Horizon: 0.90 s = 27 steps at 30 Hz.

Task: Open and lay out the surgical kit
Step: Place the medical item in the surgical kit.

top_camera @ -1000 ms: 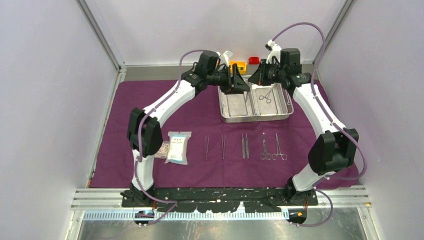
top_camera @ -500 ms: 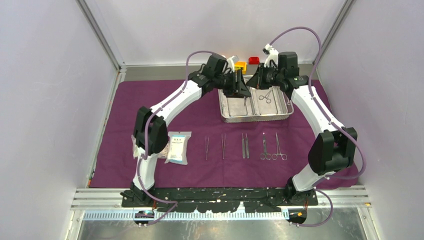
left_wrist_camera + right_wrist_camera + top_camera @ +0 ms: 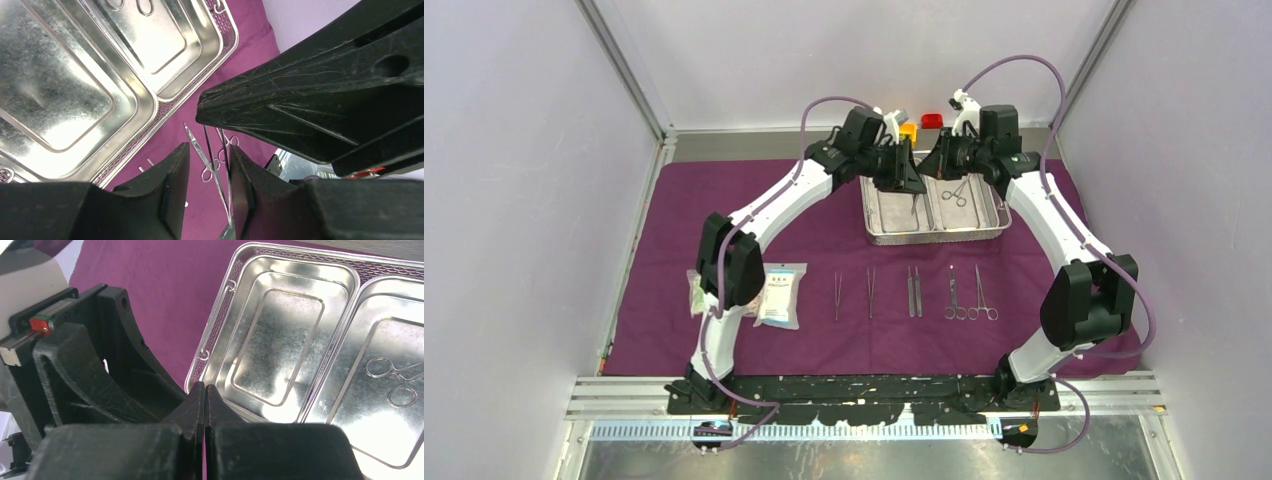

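Note:
The surgical kit's steel tray (image 3: 934, 238) sits on the purple cloth (image 3: 724, 200). One clamp (image 3: 957, 192) lies in its right compartment. My left gripper (image 3: 906, 178) hangs over the left compartment. In the left wrist view its jaws (image 3: 209, 150) stand partly apart around thin tweezers (image 3: 223, 200). The tweezers rest against the right-hand finger, with a gap to the other finger. My right gripper (image 3: 932, 160) hovers close beside it. Its fingers (image 3: 205, 386) are pressed together on the end of the tweezers, above the tray rim (image 3: 215, 340) and the clamp (image 3: 392, 377).
Three tweezers (image 3: 871, 292), scissors (image 3: 952, 298) and a clamp (image 3: 984, 298) lie in a row on the near cloth. Clear packets (image 3: 781, 295) lie to their left. Yellow (image 3: 908, 128) and red (image 3: 932, 121) bricks sit behind the tray. The two grippers nearly touch.
My left arm has sunk a little over the tray, and its elbow has swung right. Its jaws have narrowed around the tweezers. The right gripper has barely moved.

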Each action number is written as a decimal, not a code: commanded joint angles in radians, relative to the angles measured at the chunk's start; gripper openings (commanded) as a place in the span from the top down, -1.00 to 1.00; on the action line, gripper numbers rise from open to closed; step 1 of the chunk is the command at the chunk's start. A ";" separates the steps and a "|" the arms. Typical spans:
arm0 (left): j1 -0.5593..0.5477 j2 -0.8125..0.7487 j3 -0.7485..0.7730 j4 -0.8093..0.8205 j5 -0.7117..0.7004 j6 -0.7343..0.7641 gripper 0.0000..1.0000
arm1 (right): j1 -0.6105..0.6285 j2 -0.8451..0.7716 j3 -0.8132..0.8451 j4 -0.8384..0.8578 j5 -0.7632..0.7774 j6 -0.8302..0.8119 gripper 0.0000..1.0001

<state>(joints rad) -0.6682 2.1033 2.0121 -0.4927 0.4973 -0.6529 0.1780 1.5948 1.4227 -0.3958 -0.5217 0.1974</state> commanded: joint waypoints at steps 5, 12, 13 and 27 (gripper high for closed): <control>-0.010 0.009 0.047 -0.007 0.006 0.005 0.40 | 0.007 -0.018 0.001 0.038 -0.001 -0.016 0.99; -0.013 0.002 0.037 -0.002 0.010 0.003 0.54 | 0.008 -0.019 -0.005 0.029 0.009 -0.040 0.99; -0.013 0.000 0.034 -0.001 0.010 0.004 0.56 | 0.009 -0.019 -0.006 0.029 0.009 -0.043 0.99; -0.023 -0.082 -0.076 0.002 -0.063 -0.004 0.75 | 0.008 -0.015 0.070 -0.075 0.022 -0.094 0.50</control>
<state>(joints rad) -0.6815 2.1071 1.9865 -0.4923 0.4774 -0.6537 0.1814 1.5951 1.4216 -0.4282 -0.5137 0.1425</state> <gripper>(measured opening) 0.139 0.192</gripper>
